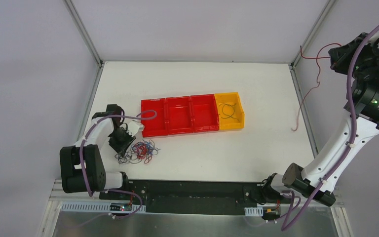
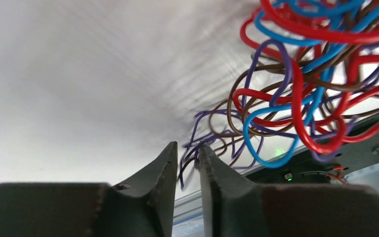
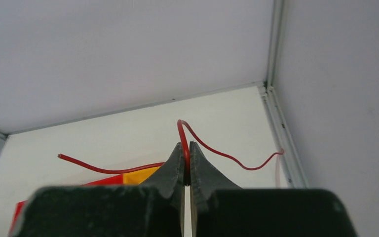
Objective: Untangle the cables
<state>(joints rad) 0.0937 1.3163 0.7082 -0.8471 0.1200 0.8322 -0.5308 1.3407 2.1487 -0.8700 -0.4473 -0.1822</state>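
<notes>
The cables (image 1: 140,151) lie as a small tangle of red, blue, purple and brown wires on the white table, in front of the red bins. My left gripper (image 1: 121,143) sits at the tangle's left edge. In the left wrist view its jaws (image 2: 188,148) are nearly closed on a few purple strands of the tangle (image 2: 306,89). My right gripper (image 1: 338,54) is raised high at the far right and shut on a single red cable (image 1: 319,74), which hangs down to the table's right edge. The right wrist view shows the red cable (image 3: 217,150) pinched between the fingertips (image 3: 186,148).
A row of three red bins (image 1: 153,131) and one yellow bin (image 1: 238,121) stands mid-table; a thin dark cable lies in the yellow bin. White walls with metal frame posts enclose the table. The black base rail runs along the near edge.
</notes>
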